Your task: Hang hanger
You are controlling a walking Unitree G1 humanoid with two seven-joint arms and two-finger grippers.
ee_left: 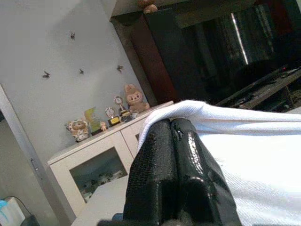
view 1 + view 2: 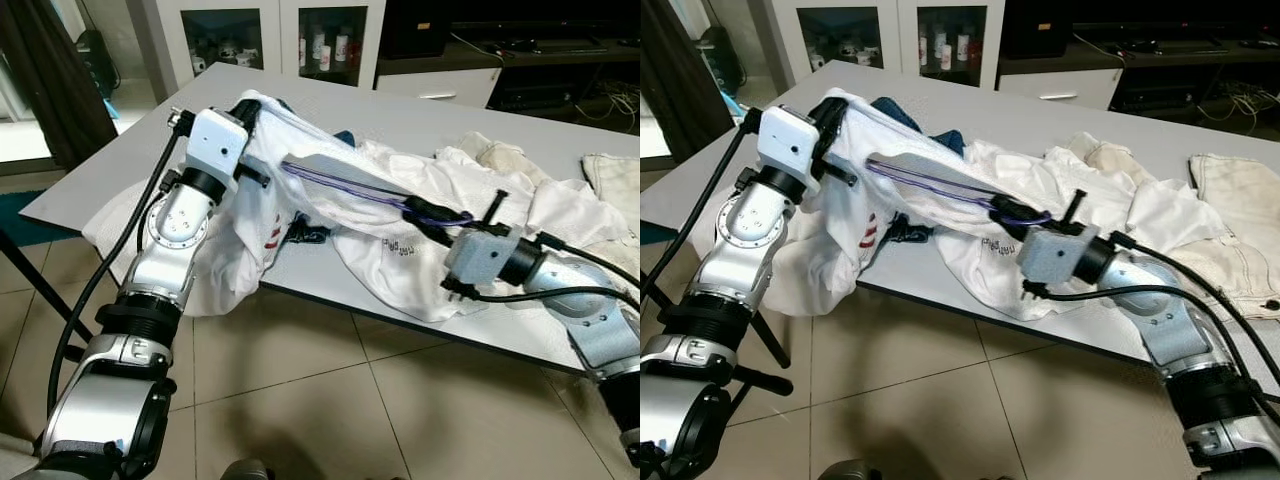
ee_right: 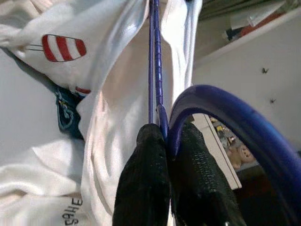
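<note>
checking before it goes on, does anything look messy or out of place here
Yes. White clothes lie crumpled in a heap on the table, and the white shirt spills over its near edge. The right gripper holds the purple hanger; the left gripper pinches the shirt.

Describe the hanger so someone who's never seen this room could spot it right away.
Start at the grey table heaped with white laundry. Near its front edge, the right gripper is shut on a purple wire hanger, whose thin arms run into a white T-shirt that the left gripper holds up. It is the only purple, wiry thing among soft pale cloth.
</note>
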